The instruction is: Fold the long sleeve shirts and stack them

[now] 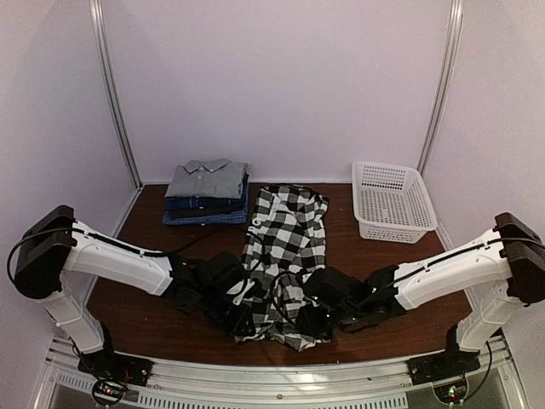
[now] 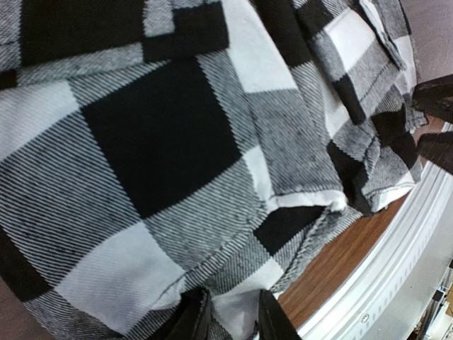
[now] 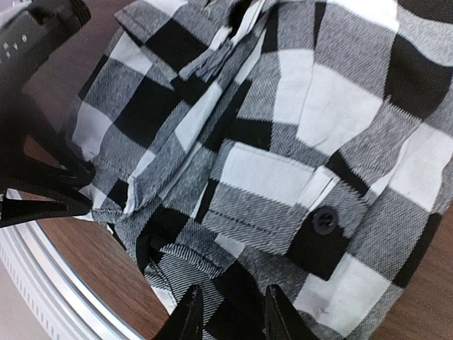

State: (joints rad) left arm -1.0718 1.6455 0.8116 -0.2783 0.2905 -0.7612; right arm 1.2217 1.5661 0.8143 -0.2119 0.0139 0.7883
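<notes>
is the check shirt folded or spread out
Partly folded: the black-and-white check shirt lies in a long narrow strip, near end bunched, not compact like the stacked shirts.

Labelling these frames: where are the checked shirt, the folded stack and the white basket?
checked shirt (image 1: 285,234), top view, middle of its body
folded stack (image 1: 207,179), top view, its topmost layer
white basket (image 1: 396,232), top view, its near wall
</notes>
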